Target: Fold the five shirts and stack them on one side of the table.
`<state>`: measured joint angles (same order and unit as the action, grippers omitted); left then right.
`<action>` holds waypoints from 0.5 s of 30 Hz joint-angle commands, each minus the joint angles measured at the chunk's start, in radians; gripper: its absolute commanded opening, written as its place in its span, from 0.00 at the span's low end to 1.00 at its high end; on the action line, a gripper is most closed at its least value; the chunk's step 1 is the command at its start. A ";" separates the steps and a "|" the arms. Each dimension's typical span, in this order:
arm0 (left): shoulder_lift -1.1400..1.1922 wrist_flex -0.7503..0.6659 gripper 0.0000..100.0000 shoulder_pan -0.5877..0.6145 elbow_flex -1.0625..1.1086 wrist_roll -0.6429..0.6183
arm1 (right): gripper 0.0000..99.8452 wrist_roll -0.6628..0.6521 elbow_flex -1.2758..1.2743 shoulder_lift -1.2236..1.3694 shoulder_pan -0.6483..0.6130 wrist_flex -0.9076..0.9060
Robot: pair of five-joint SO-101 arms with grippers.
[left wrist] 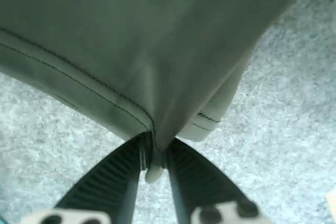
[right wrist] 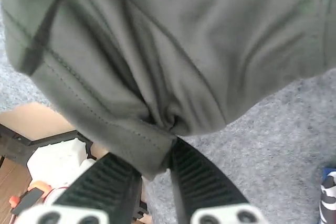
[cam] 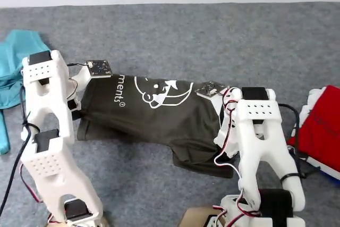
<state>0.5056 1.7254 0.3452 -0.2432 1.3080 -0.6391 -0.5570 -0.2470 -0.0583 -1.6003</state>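
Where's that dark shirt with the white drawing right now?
In the high view, the dark shirt is mid-table between both arms, pinched by the left gripper and right gripper.

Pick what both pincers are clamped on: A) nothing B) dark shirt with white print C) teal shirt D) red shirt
B: the left pincer and right pincer each pinch a fold of the dark shirt; the teal shirt and red shirt lie off to the sides.

One dark shirt (cam: 154,115), one teal shirt (cam: 16,62) and one red shirt (cam: 323,126).
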 commanded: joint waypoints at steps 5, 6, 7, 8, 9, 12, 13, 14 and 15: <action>-0.015 0.025 0.11 0.008 -0.134 -0.091 | 0.29 0.003 0.049 -0.054 -0.005 -0.110; -0.015 0.025 0.11 0.008 -0.147 -0.091 | 0.29 0.003 0.072 -0.054 -0.005 -0.125; -0.015 0.025 0.11 0.006 -0.157 -0.091 | 0.29 0.003 0.097 -0.054 -0.005 -0.139; -0.015 0.025 0.11 0.006 -0.166 -0.091 | 0.29 0.003 0.126 -0.054 -0.005 -0.154; -0.015 0.026 0.11 0.006 -0.173 -0.091 | 0.29 0.003 0.155 -0.054 -0.005 -0.170; -0.017 0.026 0.11 0.006 -0.182 -0.092 | 0.29 0.003 0.241 -0.054 -0.005 -0.193; -0.017 0.026 0.11 0.008 -0.182 -0.092 | 0.29 0.003 0.264 -0.054 -0.005 -0.193; -0.021 0.026 0.11 0.008 -0.182 -0.092 | 0.29 0.003 0.284 -0.054 -0.005 -0.193; -0.031 0.026 0.11 0.008 -0.182 -0.092 | 0.29 0.003 0.298 -0.054 -0.005 -0.193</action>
<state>0.5056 1.7254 0.3483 -0.3920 1.2252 -0.6406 -0.3437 -0.2593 -0.0552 -1.7507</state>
